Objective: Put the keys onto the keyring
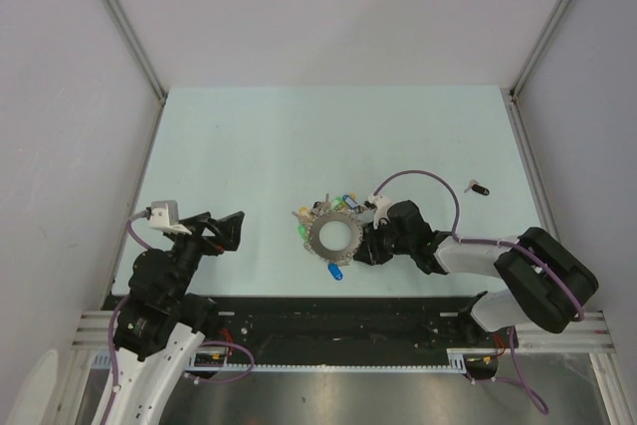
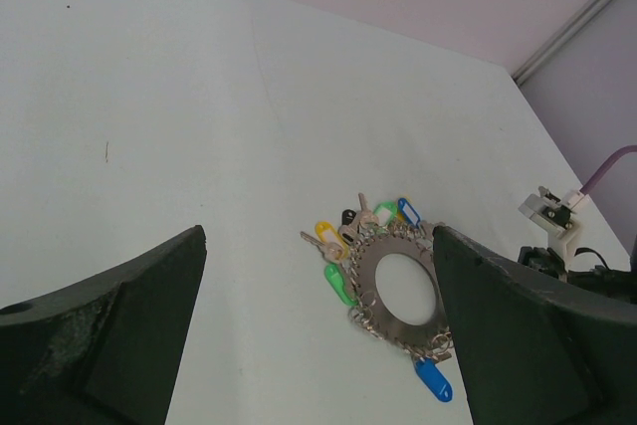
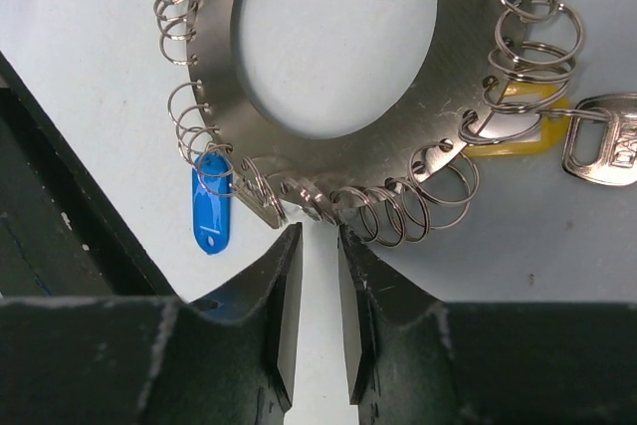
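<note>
Right pincer [image 3: 317, 241] narrowed to a slit, nothing between the jaws, tips right at the grey metal loop-fringed keyring [image 3: 338, 161], probably lining up on a rim loop. Blue-tagged small metal key [image 3: 212, 204] sits just beside the tips. Left pincer [image 1: 227, 233] gapes wide, well apart, leaving room.

**What you can't make out at the keyring**

Beyond the tips of your right gripper [image 3: 319, 236], the keyring [image 3: 338, 168] runs off the top edge. A silver key [image 3: 602, 146] to the gripper's right is cut off. The tips do not pinch a coil. Overhead, a dark object [image 1: 477, 187] past the gripper is too small to name.
</note>
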### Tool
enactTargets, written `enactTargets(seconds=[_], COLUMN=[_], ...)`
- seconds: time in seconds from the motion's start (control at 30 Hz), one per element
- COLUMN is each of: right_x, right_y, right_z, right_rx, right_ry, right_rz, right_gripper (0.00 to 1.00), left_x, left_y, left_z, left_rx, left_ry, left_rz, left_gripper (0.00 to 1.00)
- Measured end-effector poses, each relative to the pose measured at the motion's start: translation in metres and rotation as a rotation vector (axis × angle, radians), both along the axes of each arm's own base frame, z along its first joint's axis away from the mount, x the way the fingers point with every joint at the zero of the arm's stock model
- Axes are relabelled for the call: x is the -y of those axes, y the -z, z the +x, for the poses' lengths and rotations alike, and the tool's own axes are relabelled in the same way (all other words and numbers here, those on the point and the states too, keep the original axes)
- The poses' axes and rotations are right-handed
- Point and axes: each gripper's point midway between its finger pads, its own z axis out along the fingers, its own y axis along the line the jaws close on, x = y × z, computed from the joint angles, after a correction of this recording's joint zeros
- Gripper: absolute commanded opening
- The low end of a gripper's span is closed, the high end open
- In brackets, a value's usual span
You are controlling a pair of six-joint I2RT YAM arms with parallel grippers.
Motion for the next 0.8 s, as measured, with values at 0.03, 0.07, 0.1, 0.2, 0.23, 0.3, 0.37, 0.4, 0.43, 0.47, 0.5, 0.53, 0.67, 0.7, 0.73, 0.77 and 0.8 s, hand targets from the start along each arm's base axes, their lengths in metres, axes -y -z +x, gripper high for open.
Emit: enactTargets(seconds=[0.03,0.07,0.1,0.2,0.23,0.3,0.37,0.4,0.43,0.47,0.5,0.53,0.67,0.7,0.73,0.77,0.8], right_x=[0.000,0.000,-0.001,-0.001,-0.001,0.001,0.002,0.003,0.004,0.005,0.006,0.007,0.012,0.013,0.013,0.013,0.012], right_y=[0.001,0.001,0.001,-0.003,-0.006,-0.016,-0.030,-0.038,-0.045,-0.052,-0.057,-0.059,-0.056,-0.054,-0.052,-0.048,-0.044], right_z=[-0.001,0.000,0.000,0.004,0.005,0.009,0.012,0.015,0.015,0.016,0.015,0.014,0.011,0.011,0.010,0.008,0.007], right_rx=[-0.001,0.001,0.005,0.027,0.044,0.083,0.136,0.166,0.190,0.212,0.222,0.225,0.183,0.172,0.163,0.147,0.130], right_ry=[-0.003,-0.003,-0.004,0.009,0.014,0.030,0.037,0.043,0.044,0.044,0.045,0.042,0.025,0.023,0.021,0.011,0.001], right_rz=[-0.003,-0.004,-0.003,-0.003,-0.003,0.000,0.011,0.017,0.023,0.030,0.033,0.034,0.020,0.016,0.013,0.009,0.005], right_gripper=[0.32,0.35,0.38,0.54,0.62,0.70,0.73,0.74,0.75,0.74,0.73,0.69,0.61,0.60,0.56,0.55,0.52], left_x=[0.000,0.000,0.000,0.000,0.000,0.000,0.000,0.000,0.000,0.000,0.000,0.000,0.000,0.000,0.000,0.000,0.000], left_y=[0.000,0.000,0.001,0.001,0.001,0.001,0.001,0.000,0.000,0.000,0.000,0.000,0.000,0.000,-0.001,-0.001,-0.001], left_z=[0.000,0.000,0.000,0.000,0.000,0.000,0.000,0.000,0.001,0.000,0.000,0.000,0.001,0.001,0.001,0.001,0.001], left_rx=[-0.001,-0.002,-0.003,-0.003,-0.003,-0.003,-0.003,-0.003,-0.003,-0.003,-0.003,-0.003,0.000,0.001,0.002,0.002,0.002], left_ry=[0.000,0.000,0.000,-0.001,-0.001,-0.001,-0.001,-0.001,-0.001,-0.001,-0.001,-0.001,0.000,0.000,0.001,0.001,0.002], left_rz=[0.000,0.001,0.001,0.001,0.001,0.001,0.001,0.001,0.001,0.001,0.001,0.001,0.000,0.000,-0.001,-0.001,-0.001], left_gripper=[1.00,1.00,1.00,1.00,1.00,1.00,1.00,1.00,1.00,1.00,1.00,1.00,1.00,1.00,1.00,1.00,1.00])
